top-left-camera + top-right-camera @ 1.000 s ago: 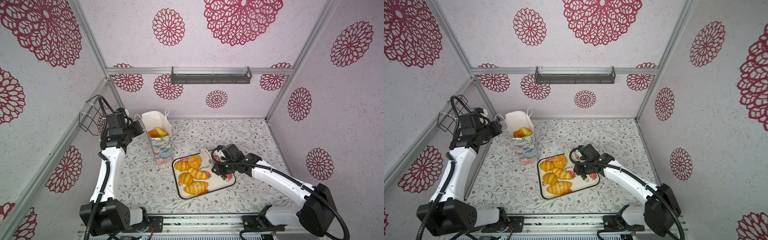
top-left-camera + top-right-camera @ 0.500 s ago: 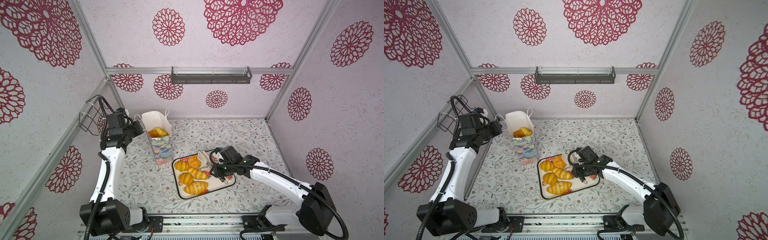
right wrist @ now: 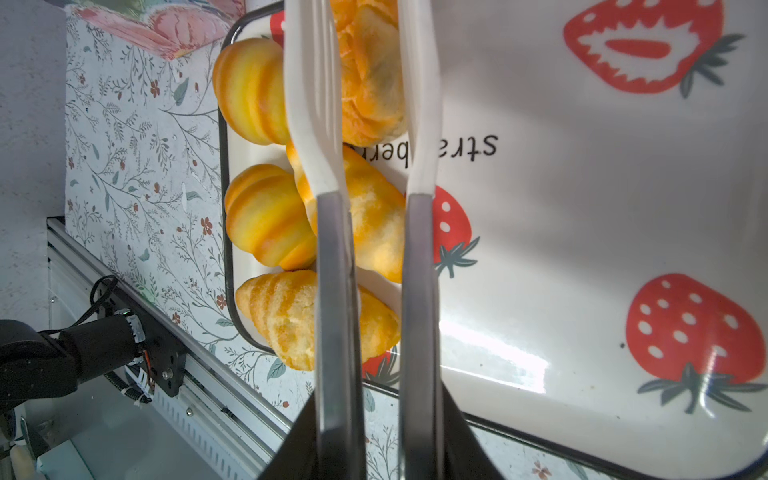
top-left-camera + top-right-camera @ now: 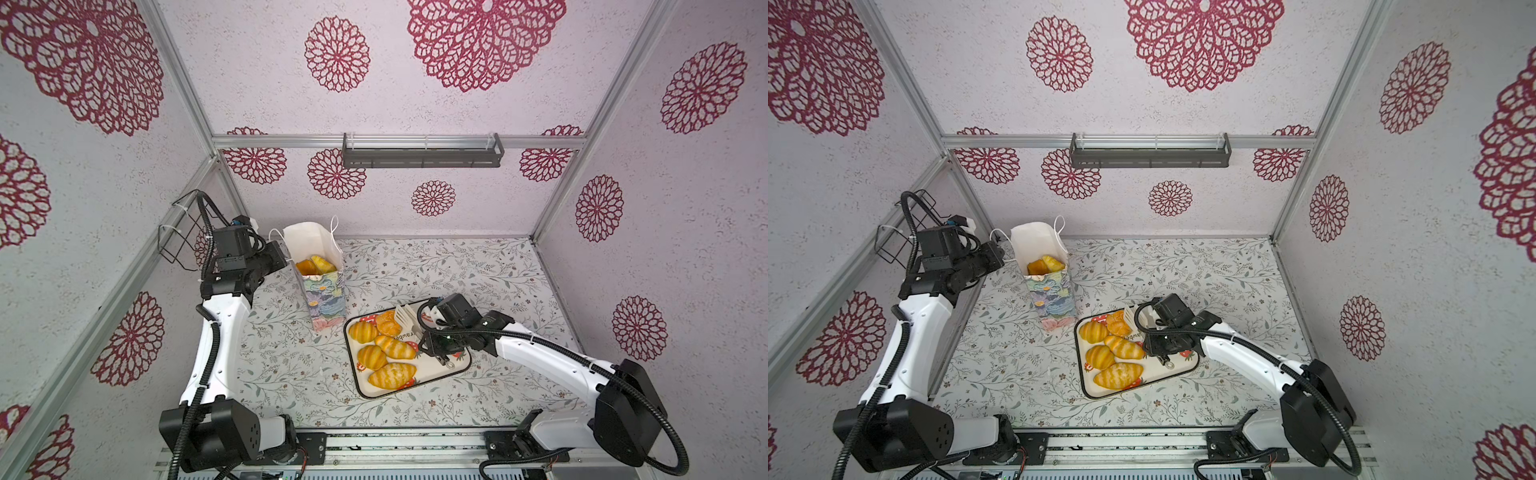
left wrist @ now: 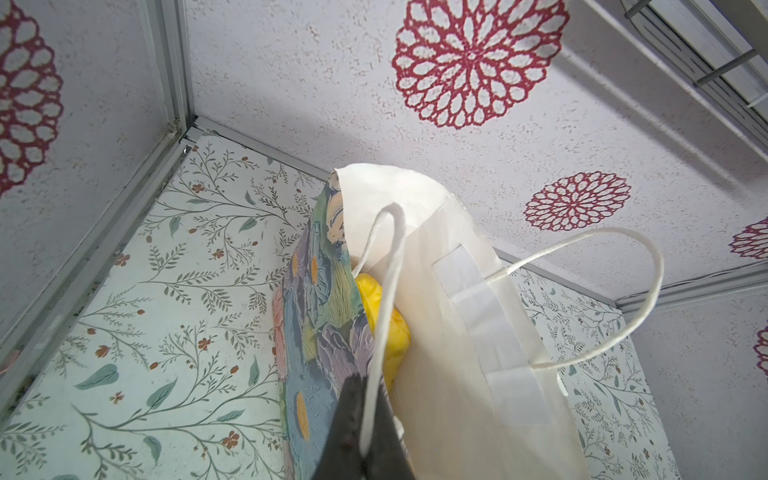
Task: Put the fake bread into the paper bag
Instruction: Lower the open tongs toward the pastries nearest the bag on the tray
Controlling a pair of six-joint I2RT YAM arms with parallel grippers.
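Note:
The paper bag (image 4: 322,291) (image 4: 1052,297) stands upright at the back left, its white inside (image 5: 457,332) showing. Fake bread (image 4: 315,265) (image 4: 1044,265) (image 5: 384,328) lies inside it. My left gripper (image 4: 283,259) (image 4: 1001,261) (image 5: 365,415) is shut on the bag's cord handle (image 5: 388,270). Several more pastries (image 4: 371,357) (image 4: 1100,356) (image 3: 266,216) lie on the strawberry tray (image 4: 440,368) (image 4: 1175,368) (image 3: 582,208). My right gripper (image 4: 434,347) (image 4: 1160,347) (image 3: 378,415) holds white-tipped tongs (image 4: 403,318) (image 3: 332,291). The tong tips stand apart on either side of a round flaky roll (image 4: 388,324) (image 3: 370,83).
A grey shelf (image 4: 422,156) hangs on the back wall. A black wire basket (image 4: 178,237) is fixed to the left wall behind my left arm. The aluminium rail (image 4: 395,444) runs along the front edge.
My right arm has lowered the tongs a little over the tray, and their tips have spread slightly. The left arm and the bag have not moved.

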